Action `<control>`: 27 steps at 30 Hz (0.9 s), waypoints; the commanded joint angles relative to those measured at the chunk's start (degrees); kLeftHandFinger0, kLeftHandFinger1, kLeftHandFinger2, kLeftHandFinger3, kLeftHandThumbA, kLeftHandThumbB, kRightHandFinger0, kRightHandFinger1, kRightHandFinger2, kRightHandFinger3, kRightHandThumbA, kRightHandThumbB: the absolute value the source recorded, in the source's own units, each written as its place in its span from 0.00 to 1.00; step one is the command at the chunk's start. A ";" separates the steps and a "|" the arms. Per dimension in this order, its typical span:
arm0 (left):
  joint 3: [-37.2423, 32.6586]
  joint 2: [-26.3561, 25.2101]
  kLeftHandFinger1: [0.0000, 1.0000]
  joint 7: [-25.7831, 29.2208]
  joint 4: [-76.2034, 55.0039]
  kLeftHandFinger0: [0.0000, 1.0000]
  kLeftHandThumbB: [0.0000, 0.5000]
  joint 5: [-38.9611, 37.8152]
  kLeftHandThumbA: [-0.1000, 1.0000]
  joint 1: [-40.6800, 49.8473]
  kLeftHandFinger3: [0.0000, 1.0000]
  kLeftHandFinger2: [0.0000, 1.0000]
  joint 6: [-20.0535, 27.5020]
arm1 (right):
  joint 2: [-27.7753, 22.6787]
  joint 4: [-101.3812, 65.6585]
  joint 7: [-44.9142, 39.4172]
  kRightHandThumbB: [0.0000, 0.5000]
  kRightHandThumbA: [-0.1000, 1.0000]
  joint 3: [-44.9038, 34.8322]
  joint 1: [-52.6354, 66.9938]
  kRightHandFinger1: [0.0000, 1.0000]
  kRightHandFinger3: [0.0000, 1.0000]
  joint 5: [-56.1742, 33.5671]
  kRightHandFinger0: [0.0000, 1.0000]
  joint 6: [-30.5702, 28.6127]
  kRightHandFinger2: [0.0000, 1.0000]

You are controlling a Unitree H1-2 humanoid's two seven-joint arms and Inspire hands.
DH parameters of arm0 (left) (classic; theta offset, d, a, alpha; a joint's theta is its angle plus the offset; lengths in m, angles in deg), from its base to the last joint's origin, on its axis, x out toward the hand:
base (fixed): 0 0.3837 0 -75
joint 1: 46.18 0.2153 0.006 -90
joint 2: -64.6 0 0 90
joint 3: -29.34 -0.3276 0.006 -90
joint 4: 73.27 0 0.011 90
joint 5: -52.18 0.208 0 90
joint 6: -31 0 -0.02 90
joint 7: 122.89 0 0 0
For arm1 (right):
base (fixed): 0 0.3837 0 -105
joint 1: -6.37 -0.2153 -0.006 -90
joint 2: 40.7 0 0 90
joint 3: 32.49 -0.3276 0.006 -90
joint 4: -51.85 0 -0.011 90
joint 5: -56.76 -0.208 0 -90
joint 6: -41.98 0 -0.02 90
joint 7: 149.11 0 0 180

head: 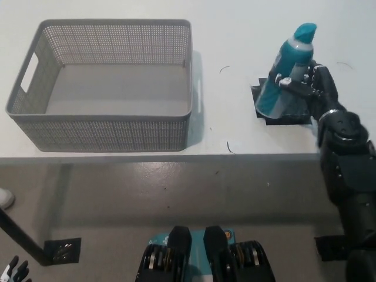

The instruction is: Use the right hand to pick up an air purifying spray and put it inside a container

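- Now the black right hand (308, 82) is wrapping its fingers (292, 83) around the tall teal plastic spray bottle with a lighter teal cap (286, 69), closing on its middle from the right side.
- Bottle is leaning, cap pointing up and to the right, base over the small black square mat (263, 111) on the white tabletop (235, 35); can't tell whether the base is touching the mat or already clear of it.
- Progress, as a judgement: grasp looking done, lift probably just starting; carrying it left and letting go are both remaining.
- Grey perforated plastic basket with cut-out handles (106, 135) is sitting well apart to the bottle's left, nothing showing inside it, so the placing is not yet done.
- Black-and-white left hand (13, 269) is resting at the lower left corner, below table level, mostly cut off; can't tell how it is set.
- Writing: no brand, label or text is readable on the bottle, basket or mat; bottle body is teal with a pale grey label panel showing.
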 commanded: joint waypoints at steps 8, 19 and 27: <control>-0.01 -1.14 1.00 -0.21 -2.40 1.00 0.72 0.50 1.00 -0.19 1.00 1.00 -1.17 | 0.68 -5.27 8.63 0.68 0.00 -4.65 -5.11 0.40 0.52 -1.99 0.34 -6.88 0.49; -0.19 -1.43 1.00 -0.51 -2.30 1.00 0.76 0.96 1.00 -0.51 1.00 1.00 -1.54 | 3.94 -18.47 4.85 0.73 0.00 2.13 -10.20 0.39 0.47 0.48 0.35 -4.93 0.48; -0.96 -0.68 1.00 -0.31 -2.67 1.00 0.73 1.76 1.00 -0.01 1.00 1.00 -1.60 | 8.06 -20.21 2.03 0.82 0.00 12.26 -12.64 0.33 0.40 3.61 0.34 -3.59 0.40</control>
